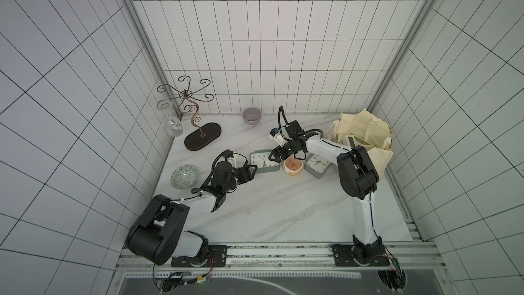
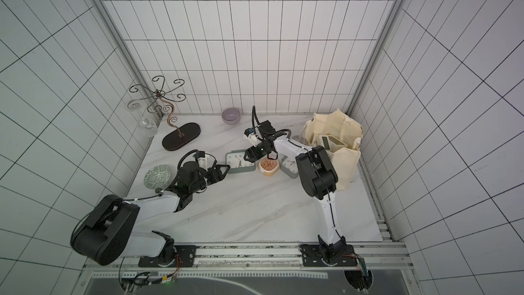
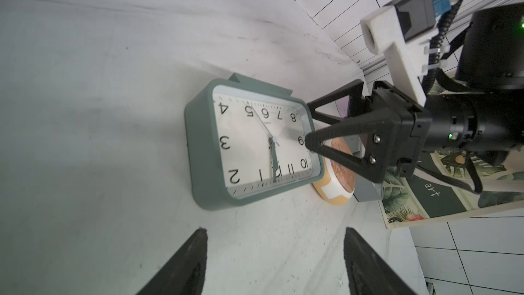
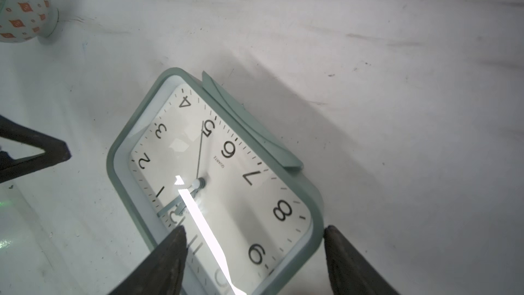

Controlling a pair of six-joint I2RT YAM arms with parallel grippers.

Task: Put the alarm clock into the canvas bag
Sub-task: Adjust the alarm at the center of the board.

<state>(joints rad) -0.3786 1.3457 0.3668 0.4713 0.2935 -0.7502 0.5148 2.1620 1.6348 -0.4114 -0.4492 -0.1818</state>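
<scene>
The green clock [image 1: 263, 162] lay near the middle of the bench [image 1: 283, 211], dial upward. It was well apart from the bag [image 1: 380, 154], which stood open at the far right corner. The right tool [image 1: 274, 155] was at the short end of the green clock, by the 9, with jaws parted and astride that end. One finger [image 4: 170, 256] hung over the dial, so I judge it was not yet clenched. The left tool [image 1: 253, 169] was released and empty, just beside the opposite end. For a good grasp, I think the right tool should close on the frame, not on the glass. The pot [image 1: 293, 166] and the grey clock [image 1: 319, 166] stood close, so the lift should go straight up first.
</scene>
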